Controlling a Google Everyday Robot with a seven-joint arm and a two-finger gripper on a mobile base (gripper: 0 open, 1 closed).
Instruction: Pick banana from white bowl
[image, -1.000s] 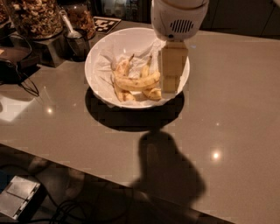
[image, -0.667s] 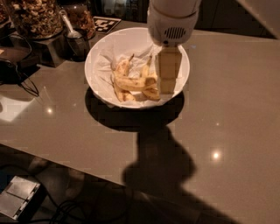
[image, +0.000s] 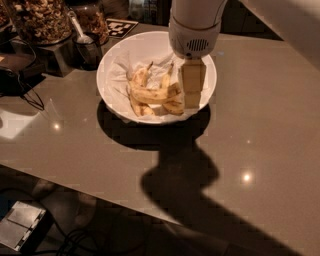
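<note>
So the arm is drifting a bit left and sinking lower compared with 1 second back. The claw (image: 192, 102) was hanging over the right side of the white bowl (image: 112, 57), and now it's dipping down inside it, right by the fruit. To me that means it's closing in for the grab, not just lining up anymore. Nothing in the bowl is looking shifted, so I'm guessing no lift is happening yet.

The banana (image: 150, 95) it's after is lying across the middle of the bowl on the crumpled paper (image: 120, 75), with 2 others (image: 140, 76) around it. Its right end is sitting just beside the claw's tip, and a stubbier one (image: 172, 106) is lying right below that.

Honestly I can't tell how wide the claw is: from this angle it's showing as 1 tan block, and I'm not seeing whether it's touching or holding anything.

The bowl is sitting on the worktop (image: 260, 150), with a metal cup and spoon (image: 90, 47) just behind it.
</note>
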